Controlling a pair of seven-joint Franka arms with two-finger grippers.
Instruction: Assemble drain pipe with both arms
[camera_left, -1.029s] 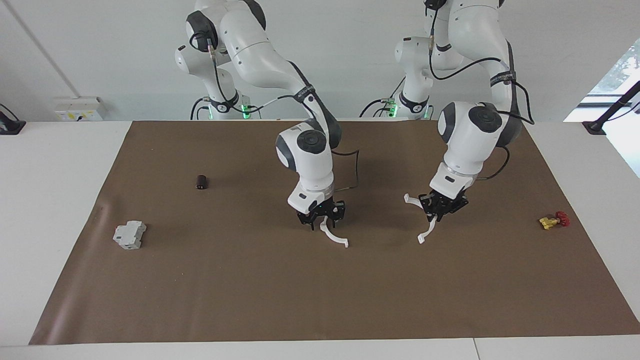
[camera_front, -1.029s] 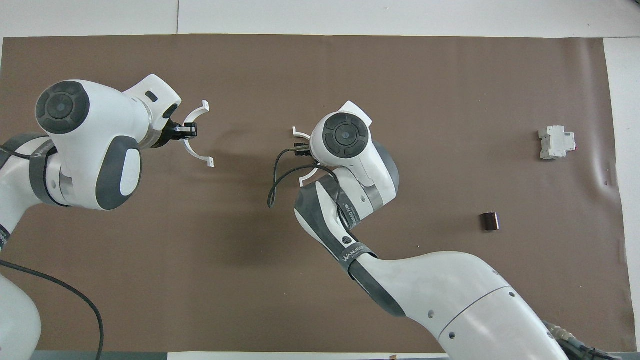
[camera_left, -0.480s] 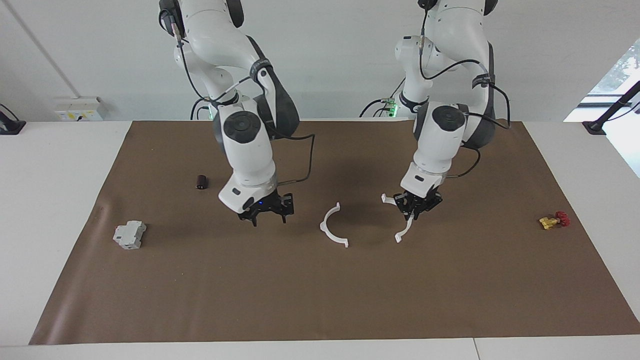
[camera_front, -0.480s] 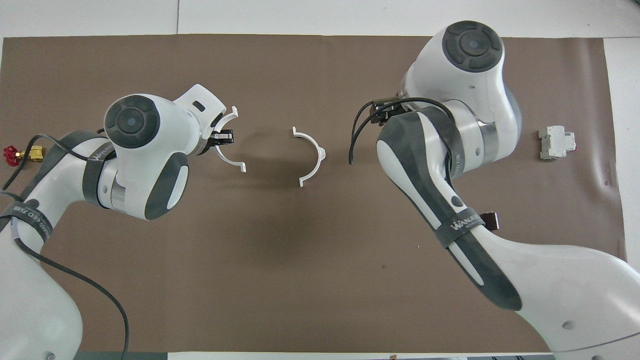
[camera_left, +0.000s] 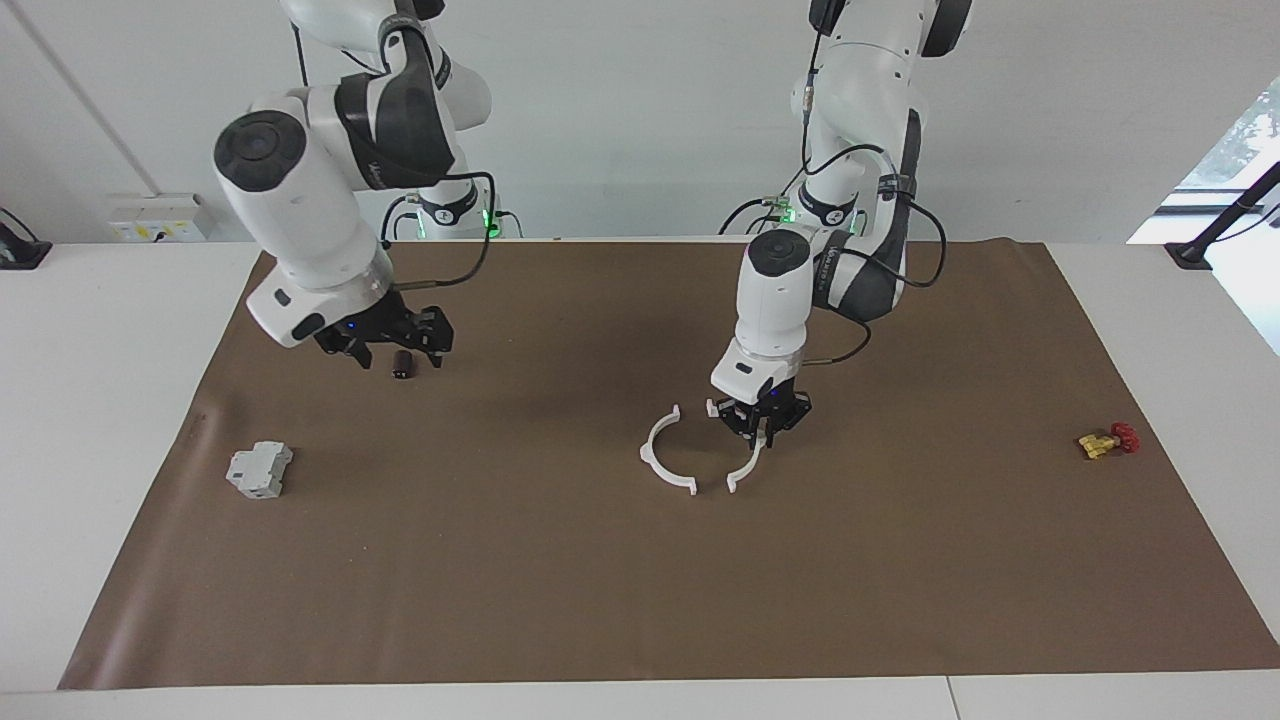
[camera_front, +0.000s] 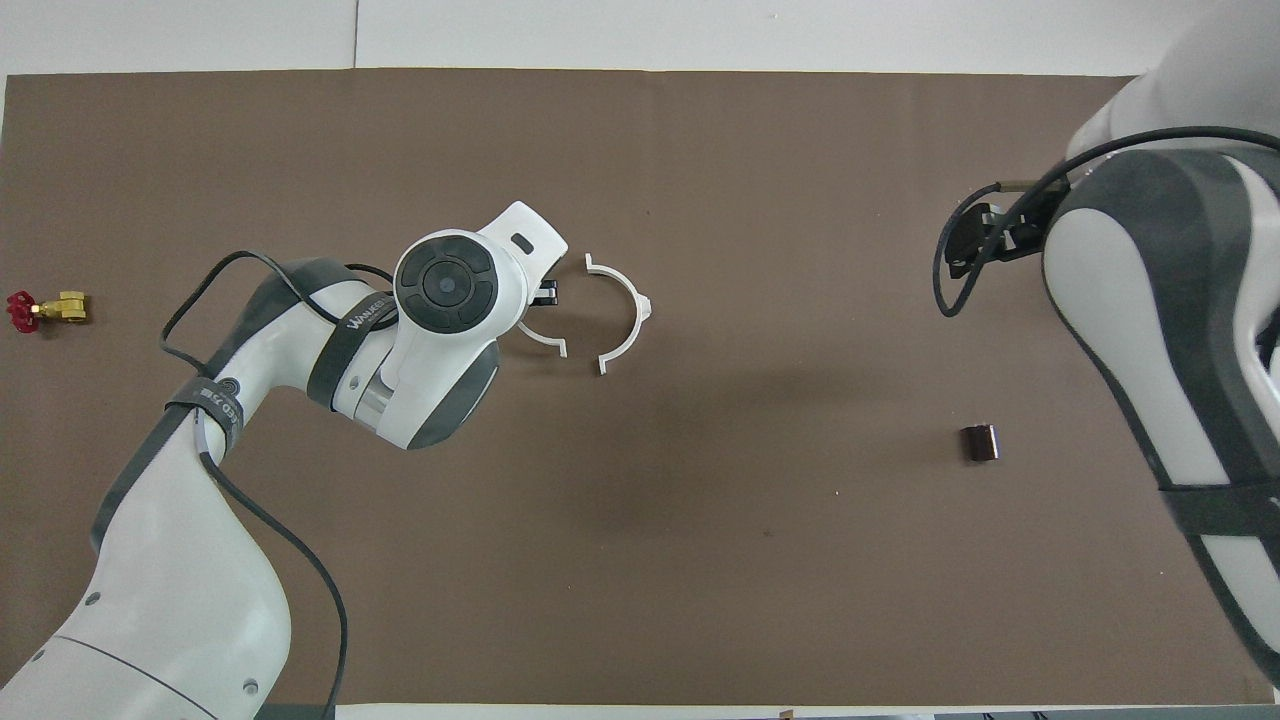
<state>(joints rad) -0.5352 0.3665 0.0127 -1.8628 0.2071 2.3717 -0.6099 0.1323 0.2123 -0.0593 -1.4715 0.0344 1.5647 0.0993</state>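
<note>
Pipe arcs: 2 | 1 on mat (camera_left: 662, 459) | 1 in left pincer (camera_left: 765, 422)

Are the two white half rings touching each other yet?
Apart. The overhead view shows brown mat between the half ring held by the left tool and the half ring lying flat at both ends.

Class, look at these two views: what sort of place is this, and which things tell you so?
Probably a robotics lab. Two jointed arms stand at a table with a brown mat; the left gripper holds a white half-ring, and loose parts like a grey box lie about.
</note>
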